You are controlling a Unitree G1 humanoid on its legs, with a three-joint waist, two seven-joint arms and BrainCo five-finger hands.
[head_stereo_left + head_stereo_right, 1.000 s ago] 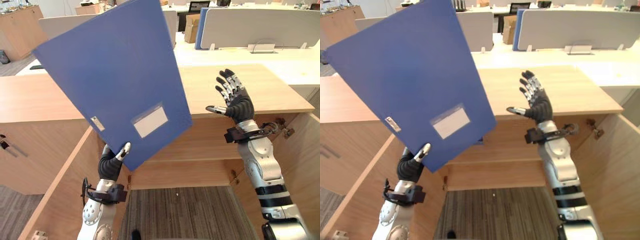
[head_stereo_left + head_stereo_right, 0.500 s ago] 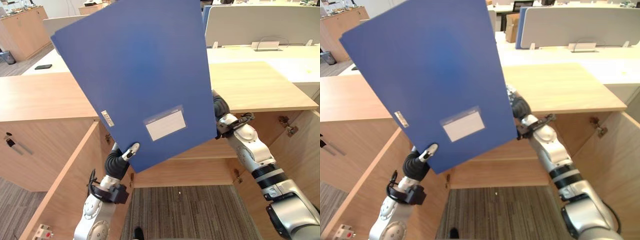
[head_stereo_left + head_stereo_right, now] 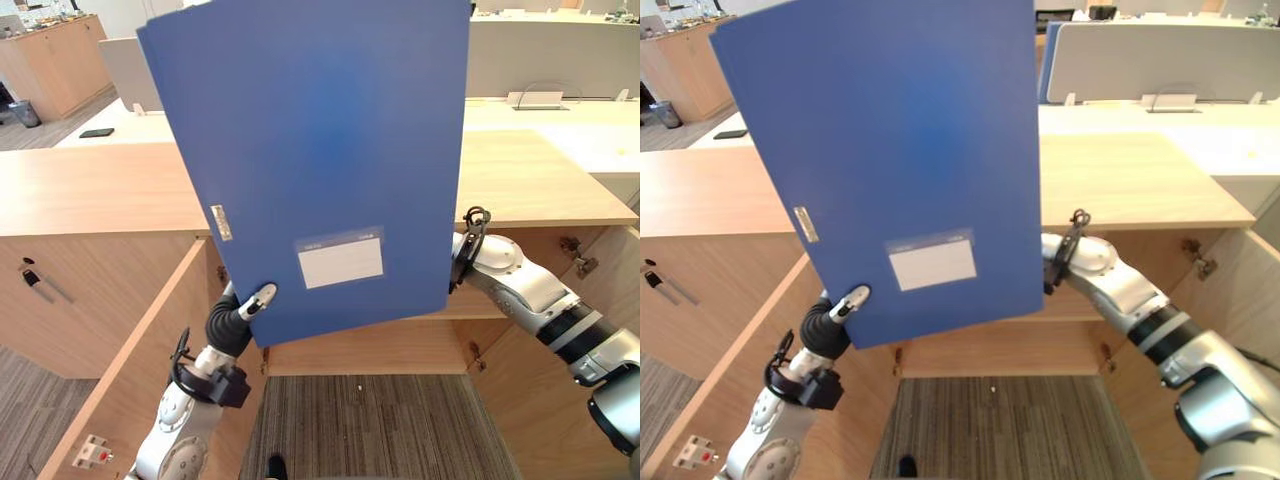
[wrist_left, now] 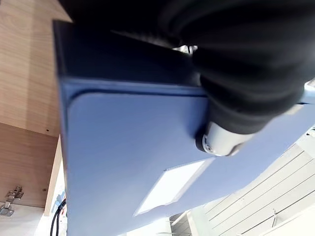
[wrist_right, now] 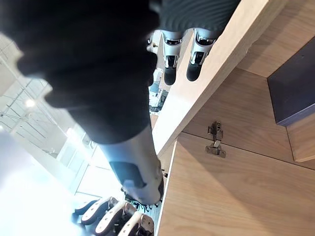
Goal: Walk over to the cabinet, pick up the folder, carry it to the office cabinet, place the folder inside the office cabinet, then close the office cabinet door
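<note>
A large blue folder with a white label stands nearly upright in front of the open wooden office cabinet. My left hand grips its lower left corner, thumb pressed on the front face. My right arm reaches in from the right, and its hand is hidden behind the folder's right edge in the eye views. In its wrist view my right hand has straight fingers just above the cabinet's top board. I cannot tell whether it touches the folder.
The cabinet's left door and right door stand open at either side, with a shelf inside. A closed cabinet with a key is at the left. Desks with grey dividers lie behind.
The folder has swung from tilted to nearly upright and shifted right. My right hand, raised open in the air a second ago, has gone behind the folder's right edge.
</note>
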